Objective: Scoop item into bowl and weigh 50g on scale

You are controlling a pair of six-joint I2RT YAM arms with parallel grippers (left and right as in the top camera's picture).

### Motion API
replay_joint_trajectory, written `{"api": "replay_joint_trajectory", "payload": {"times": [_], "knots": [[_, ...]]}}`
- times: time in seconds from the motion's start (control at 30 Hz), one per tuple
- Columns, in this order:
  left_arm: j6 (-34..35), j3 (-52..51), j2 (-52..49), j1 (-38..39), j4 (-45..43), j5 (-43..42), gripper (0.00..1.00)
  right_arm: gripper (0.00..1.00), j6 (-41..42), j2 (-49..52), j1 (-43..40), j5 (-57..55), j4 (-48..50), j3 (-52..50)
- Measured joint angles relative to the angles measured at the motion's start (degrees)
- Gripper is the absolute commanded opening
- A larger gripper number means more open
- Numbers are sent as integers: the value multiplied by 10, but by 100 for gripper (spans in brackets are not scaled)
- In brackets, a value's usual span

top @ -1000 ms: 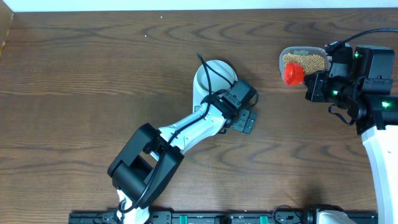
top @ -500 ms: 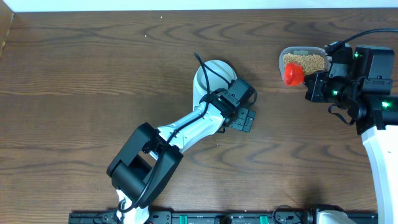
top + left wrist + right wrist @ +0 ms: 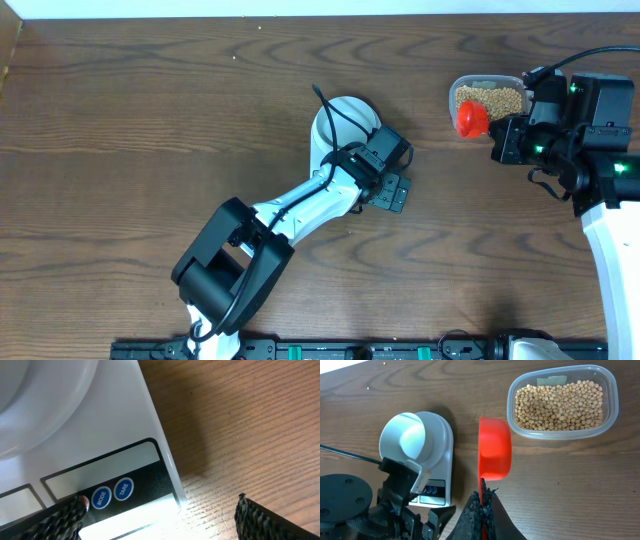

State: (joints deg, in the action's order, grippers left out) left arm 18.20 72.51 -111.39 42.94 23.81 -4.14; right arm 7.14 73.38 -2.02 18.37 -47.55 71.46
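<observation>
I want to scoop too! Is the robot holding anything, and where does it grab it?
Its right hand is pinching the red scoop by the handle. Its left hand is open over the scale, holding nothing.

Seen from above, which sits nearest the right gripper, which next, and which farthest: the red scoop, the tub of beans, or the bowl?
1. Red scoop: held in the right gripper, at its tip.
2. Tub of beans: just beyond the scoop.
3. Bowl: well off to the left, mid-table.

Left gripper spread wide; right gripper seemingly clamped
</observation>
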Motion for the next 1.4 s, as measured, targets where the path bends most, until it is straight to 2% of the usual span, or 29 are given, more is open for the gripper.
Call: {"api": "replay_joint_trajectory", "payload": {"times": [0.13, 0.37, 0.47, 1.4], "knots": [[-3, -1, 24, -4, 6, 0, 98, 1, 0, 0, 0, 0, 0, 0], [-22, -1, 143, -5, 5, 0, 98, 1, 0, 0, 0, 0, 0, 0], [-22, -1, 163, -5, 8, 0, 98, 1, 0, 0, 0, 0, -1, 0], [-31, -1, 163, -5, 29, 12, 98, 1, 0, 0, 0, 0, -2, 0]]}}
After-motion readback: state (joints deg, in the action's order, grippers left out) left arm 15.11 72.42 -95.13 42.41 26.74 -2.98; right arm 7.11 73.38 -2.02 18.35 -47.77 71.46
